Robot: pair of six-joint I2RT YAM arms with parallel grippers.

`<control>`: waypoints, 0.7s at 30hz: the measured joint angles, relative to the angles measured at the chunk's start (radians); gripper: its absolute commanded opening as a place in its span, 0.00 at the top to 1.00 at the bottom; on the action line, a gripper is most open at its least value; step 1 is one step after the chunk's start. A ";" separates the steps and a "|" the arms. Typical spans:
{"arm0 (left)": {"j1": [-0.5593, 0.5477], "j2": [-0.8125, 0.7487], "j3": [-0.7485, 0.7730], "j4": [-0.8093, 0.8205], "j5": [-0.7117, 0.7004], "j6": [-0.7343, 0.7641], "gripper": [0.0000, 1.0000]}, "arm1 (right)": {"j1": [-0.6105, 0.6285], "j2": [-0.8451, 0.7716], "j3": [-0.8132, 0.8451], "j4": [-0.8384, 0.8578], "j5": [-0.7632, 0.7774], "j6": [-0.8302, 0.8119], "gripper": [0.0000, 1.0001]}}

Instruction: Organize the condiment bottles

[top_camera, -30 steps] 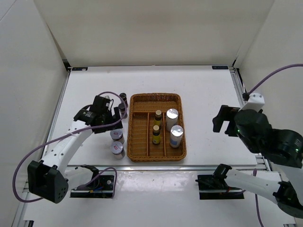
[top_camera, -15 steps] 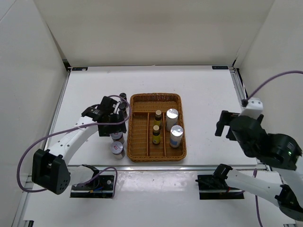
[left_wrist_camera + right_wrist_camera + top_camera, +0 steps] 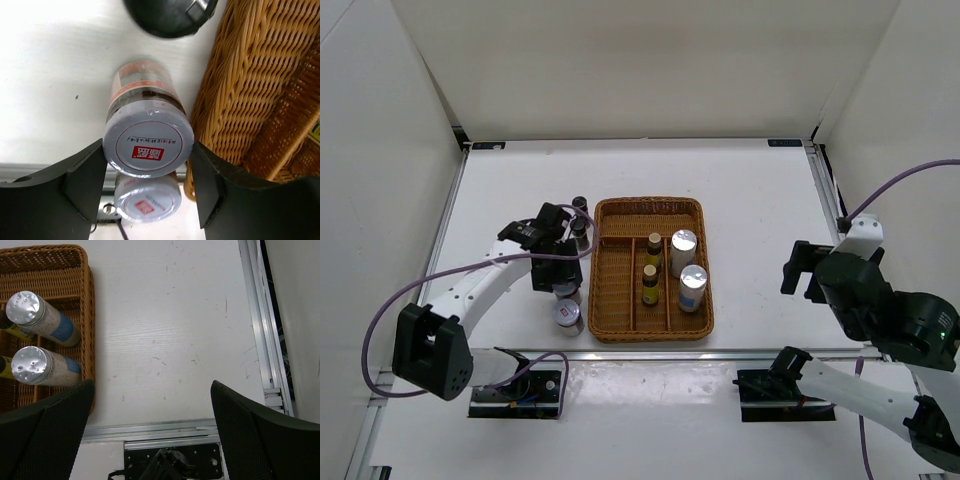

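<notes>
**Left tool at a silver-lidded jar beside the basket**

Overhead, the left tool (image 3: 558,272) covers most of the jar. Its wrist camera shows the silver-lidded jar (image 3: 148,145) upright on the worktop (image 3: 50,75), just beside the basket (image 3: 250,90). The fingers (image 3: 82,187) flank the lid; whether they pinch it cannot be told. A second jar (image 3: 147,202) is half hidden behind it. The right tool (image 3: 152,435), spread wide, hangs well right of the basket, which holds two silvery cylinders (image 3: 30,310).

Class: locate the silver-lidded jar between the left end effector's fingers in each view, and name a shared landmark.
Top external: silver-lidded jar, left of the wicker basket, partly hidden under the left arm.
Left wrist: centre, between the left end effector fingers.
Right wrist: not in view.
Shared landmark: the wicker basket.
</notes>
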 measured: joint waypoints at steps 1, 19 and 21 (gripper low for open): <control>0.000 -0.002 0.008 -0.019 -0.003 -0.001 0.85 | 0.000 -0.003 0.000 0.000 -0.002 -0.002 0.00; -0.110 -0.005 0.515 -0.078 -0.042 0.007 0.89 | 0.000 -0.075 -0.072 0.019 -0.013 -0.018 0.00; -0.133 0.063 0.497 -0.044 -0.042 0.007 0.89 | 0.000 -0.090 -0.133 0.020 -0.015 -0.019 0.00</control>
